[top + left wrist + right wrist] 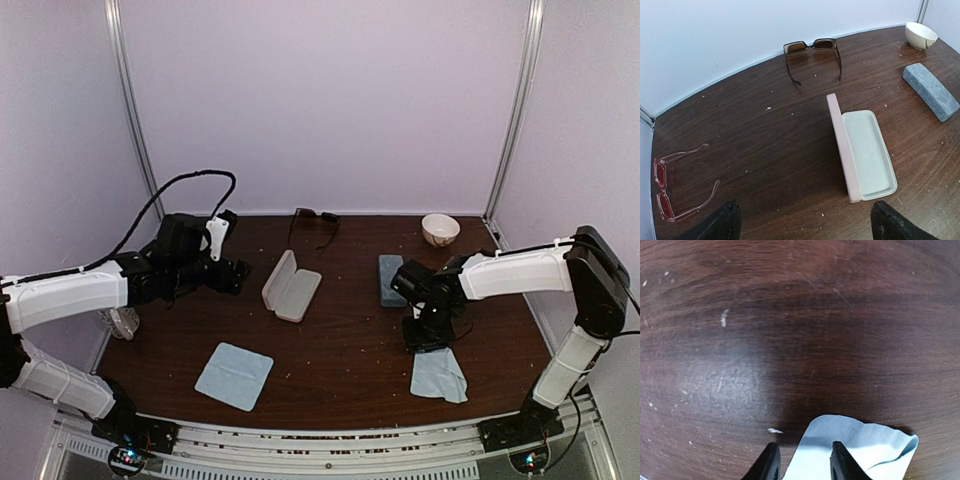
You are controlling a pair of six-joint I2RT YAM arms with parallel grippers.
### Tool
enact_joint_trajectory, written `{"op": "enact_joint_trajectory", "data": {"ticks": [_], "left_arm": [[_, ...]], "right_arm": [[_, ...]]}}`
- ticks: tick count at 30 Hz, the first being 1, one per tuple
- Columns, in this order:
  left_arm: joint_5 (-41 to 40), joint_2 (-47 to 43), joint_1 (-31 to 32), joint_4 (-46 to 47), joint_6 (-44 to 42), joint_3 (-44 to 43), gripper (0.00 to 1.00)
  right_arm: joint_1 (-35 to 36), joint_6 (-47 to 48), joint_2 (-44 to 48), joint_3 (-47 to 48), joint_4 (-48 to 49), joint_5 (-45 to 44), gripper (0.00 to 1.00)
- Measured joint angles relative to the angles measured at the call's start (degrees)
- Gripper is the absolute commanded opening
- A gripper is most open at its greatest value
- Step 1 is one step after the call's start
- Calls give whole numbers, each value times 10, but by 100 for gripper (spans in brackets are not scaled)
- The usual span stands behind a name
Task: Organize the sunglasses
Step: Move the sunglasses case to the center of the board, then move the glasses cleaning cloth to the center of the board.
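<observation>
Cloth-grab step, seemingly: right hand [805,455] straddles the blue cloth [862,445] edge (pinch unclear, needs a firm squeeze next), left hand [805,230] is spread wide, dark sunglasses [812,47] sit by the back wall [740,30], reddish pair [670,185] far left.

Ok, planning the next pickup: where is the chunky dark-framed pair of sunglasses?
In the top view the dark-framed sunglasses lie at the far edge of the wooden table, by the back wall, beyond the open pink case and left of the white bowl.
</observation>
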State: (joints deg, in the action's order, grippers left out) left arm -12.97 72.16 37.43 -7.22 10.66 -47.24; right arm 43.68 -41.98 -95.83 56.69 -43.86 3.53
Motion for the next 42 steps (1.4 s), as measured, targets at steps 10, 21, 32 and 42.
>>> {"op": "enact_joint_trajectory", "data": {"ticks": [10,21,32,42], "left_arm": [[10,12,0,3,6,0,92],[14,13,0,3,10,0,92],[23,14,0,3,10,0,92],[30,13,0,-2,10,0,91]], "right_arm": [[0,-5,-2,-21,26,-14,11],[5,-1,-1,-25,44,-17,1],[61,24,-89,88,38,-8,0],[93,56,-208,257,17,32,0]]}}
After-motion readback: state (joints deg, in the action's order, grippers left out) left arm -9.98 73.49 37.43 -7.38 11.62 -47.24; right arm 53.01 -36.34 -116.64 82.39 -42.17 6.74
